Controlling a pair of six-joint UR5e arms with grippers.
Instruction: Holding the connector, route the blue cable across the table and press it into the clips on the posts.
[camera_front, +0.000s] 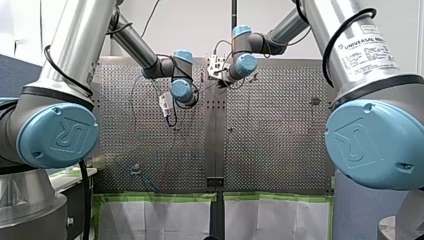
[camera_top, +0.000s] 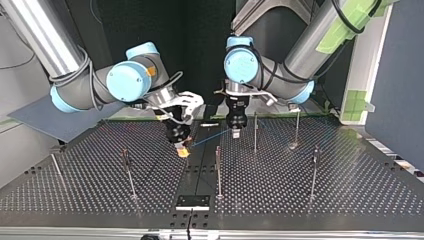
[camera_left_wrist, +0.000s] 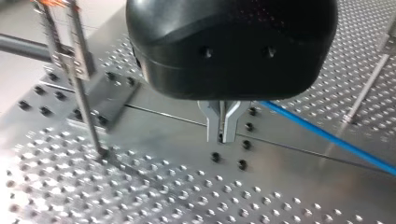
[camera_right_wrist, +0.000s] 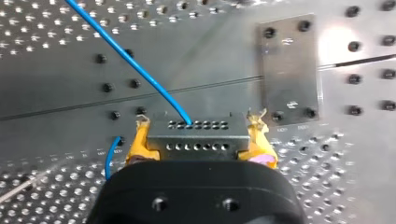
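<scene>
Table: both grippers sit over the centre seam (camera_top: 200, 172) of the perforated table (camera_top: 90, 200), towards the top view's far edge. You have plate with posts on it out to both side edges and back to the near edge.
Obstacles: centre post (camera_top: 218, 170) stands on the near side of the grippers, just beside the seam. Far post (camera_top: 255, 132) stands just beside the left gripper. The outer posts are well apart from both grippers.
Right gripper (camera_right_wrist: 198, 140): yellow pads (camera_right_wrist: 140, 144) are clamped on both ends of the connector (camera_right_wrist: 196, 126), which is held low over the table. Bolted plate (camera_right_wrist: 289, 70) lies near, ahead and to one side.
Blue cable (camera_right_wrist: 135, 65): exits the connector's upper row of holes and runs away ahead of the right gripper. In the top view it spans, lifted off the table, across to the left gripper.
Left gripper (camera_left_wrist: 223, 135): metal fingers (camera_left_wrist: 212, 121) are drawn almost together with only a slit between them, and nothing shows in it. The cable comes out from behind them and passes just beside. You can't tell whether it touches.
Side post (camera_left_wrist: 88, 114): stands beside the left gripper, on the side opposite the cable and well apart from it.
</scene>
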